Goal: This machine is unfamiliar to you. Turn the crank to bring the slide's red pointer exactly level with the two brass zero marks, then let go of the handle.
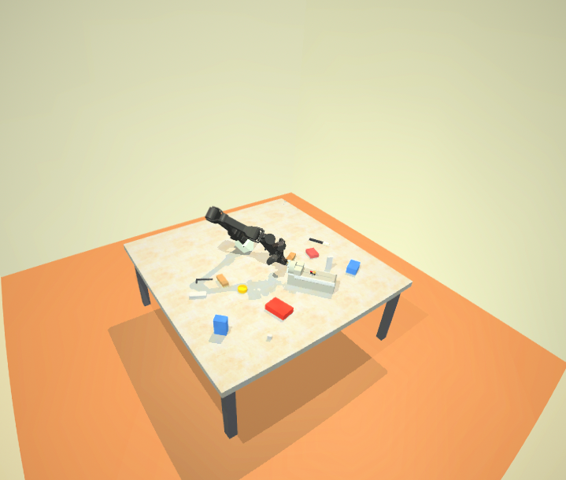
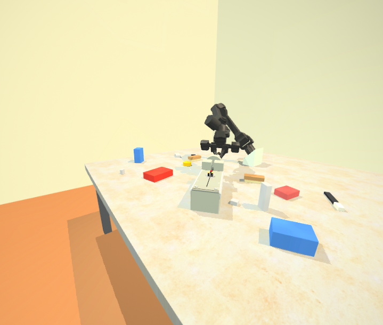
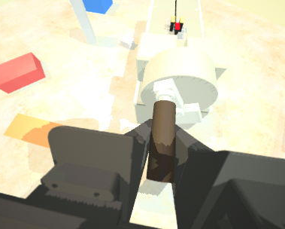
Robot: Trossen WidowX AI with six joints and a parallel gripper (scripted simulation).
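Brown and cylindrical, the crank handle [image 3: 163,141] is clamped between the fingers of the hand [image 1: 286,263] [image 2: 220,155] [image 3: 159,124], in front of the pale round disc [image 3: 182,80] at the near end of the machine [image 1: 310,282] [image 2: 204,200] [image 3: 191,16]. The red pointer [image 1: 312,272] [image 2: 211,171] [image 3: 177,25] is seen on the machine's top, close to the brass zero marks [image 3: 173,19]; in the wrist view it is shown slightly on the hand's side of them, though exact level cannot be judged at that slant. Fine turning is probably what is called for.

The pointer could be carried past the marks if the crank were turned too far, or in the wrong direction, since the gearing is unknown. A false reading could be caused by the oblique view, and the handle might then be released too early. If the grip were held rigid while the handle swung round, slipping or binding could be brought about. At release, the setting could be spoiled by a sideways nudge, so the fingers should be parted evenly and withdrawn straight along the handle.
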